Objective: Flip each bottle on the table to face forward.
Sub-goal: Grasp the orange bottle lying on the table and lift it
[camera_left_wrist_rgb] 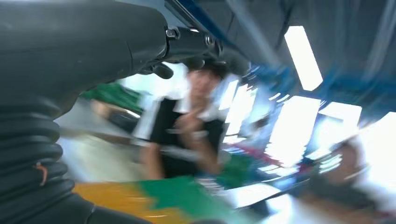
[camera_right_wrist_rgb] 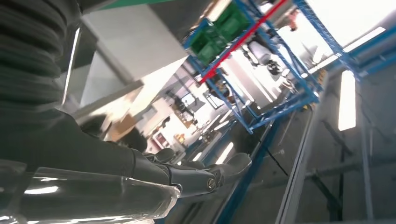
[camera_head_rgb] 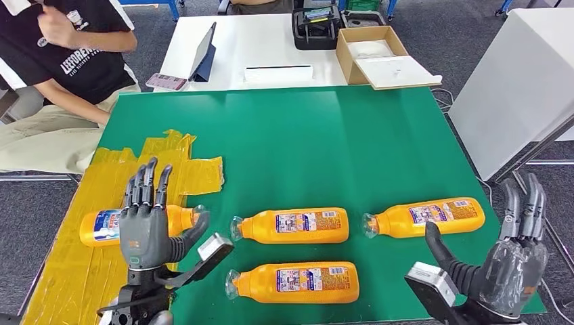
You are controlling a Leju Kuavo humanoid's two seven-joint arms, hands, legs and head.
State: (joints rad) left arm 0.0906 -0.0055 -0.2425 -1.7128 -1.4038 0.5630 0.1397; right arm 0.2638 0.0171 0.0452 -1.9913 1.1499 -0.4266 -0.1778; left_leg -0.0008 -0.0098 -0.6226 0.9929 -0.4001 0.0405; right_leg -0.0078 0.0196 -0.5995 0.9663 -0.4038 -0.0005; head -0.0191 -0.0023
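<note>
Four orange plastic bottles with printed labels lie on their sides on the green worktop, all with clear caps, pointing toward the robot's left except the far-left bottle's, which points right. The far-left bottle rests on the patch of yellow tape at the worktop's left edge, partly hidden behind the left hand. That hand is raised, palm away from the camera, fingers straight up and spread with the thumb out to the side, holding nothing; whether it touches the bottle behind it cannot be told. The middle bottle lies just to the right, the far-right bottle beyond that, slightly tilted. The near bottle sits closest to the robot, below the middle one and apart from it.

Over on the right, the right hand hovers at the worktop's near right corner, fingers extended upward, thumb stretched toward the bottles, gripping nothing and clear of the far-right bottle.

Behind the green surface, a white table carries an open cardboard box, a dark tablet and a black case. A person in a black shirt sits at the far left. The left wrist view is heavily blurred.
</note>
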